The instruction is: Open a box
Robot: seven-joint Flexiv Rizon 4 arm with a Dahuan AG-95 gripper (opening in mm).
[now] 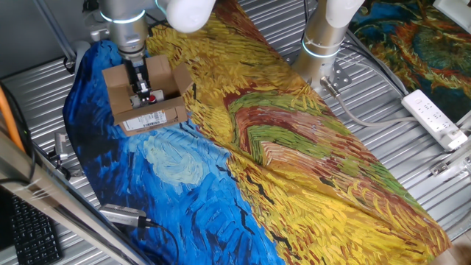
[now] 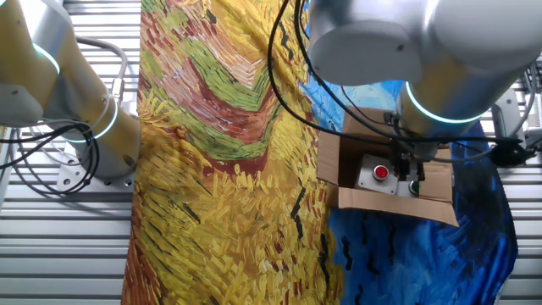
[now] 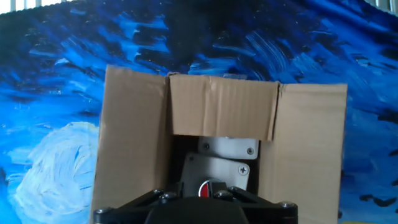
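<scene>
Painted cloth (image 1: 294, 147) bears the box (image 1: 165, 110), barcode label (image 1: 146, 121) unreadable.

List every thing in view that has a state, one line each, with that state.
box: upright on the cloth, top flaps folded outward, open.
gripper: lowered into the box mouth; open or shut cannot be told.
cloth: spread over the table, wrinkled.
power strip: lying flat on the table's edge.
</scene>
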